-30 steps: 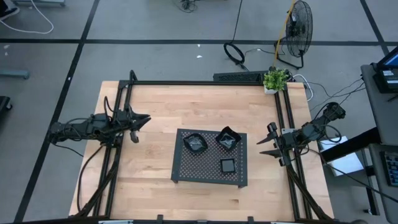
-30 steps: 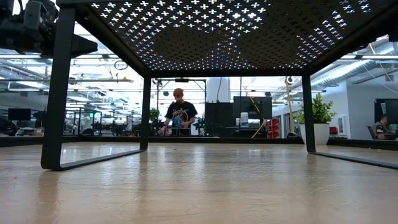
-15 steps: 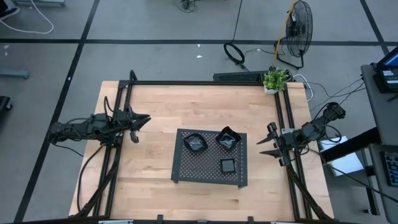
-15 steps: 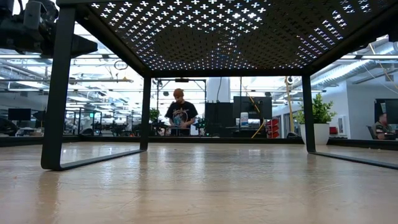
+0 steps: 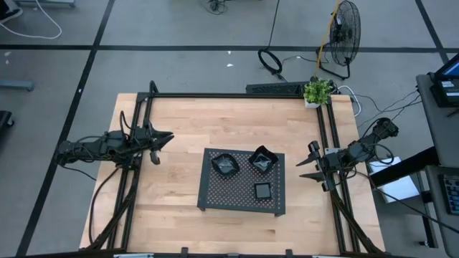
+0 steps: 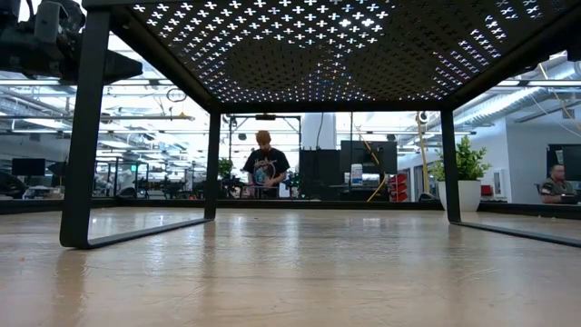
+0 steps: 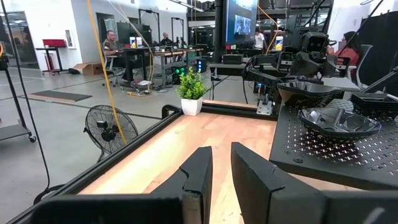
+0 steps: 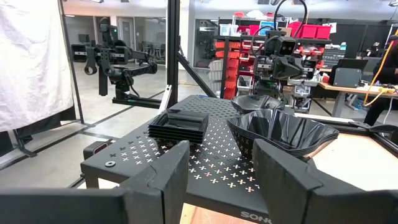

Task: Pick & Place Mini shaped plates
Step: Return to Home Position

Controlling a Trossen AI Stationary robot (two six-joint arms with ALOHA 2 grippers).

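My left pincer (image 5: 163,146) hangs over the left side of the table (image 5: 172,193). Its fingers (image 7: 196,176) are parted by only a slim gap and grip nothing. Ahead of it, and a little toward the table's near edge, stands the perforated shelf (image 5: 215,200). The shelf lies between my two pincers and closer to the right one.

The mini shaped plates (image 5: 225,164) sit on top of the shelf in three piles. One angular pile is closest to my left pincer. A second angular pile (image 5: 263,160) lies straight ahead of my right pincer. A square pile (image 5: 263,190) is just beside that one, toward the near edge.

My right pincer (image 5: 305,160) hangs by the table's right rail, facing the shelf. Its fingers (image 8: 160,180) are partly open and empty.
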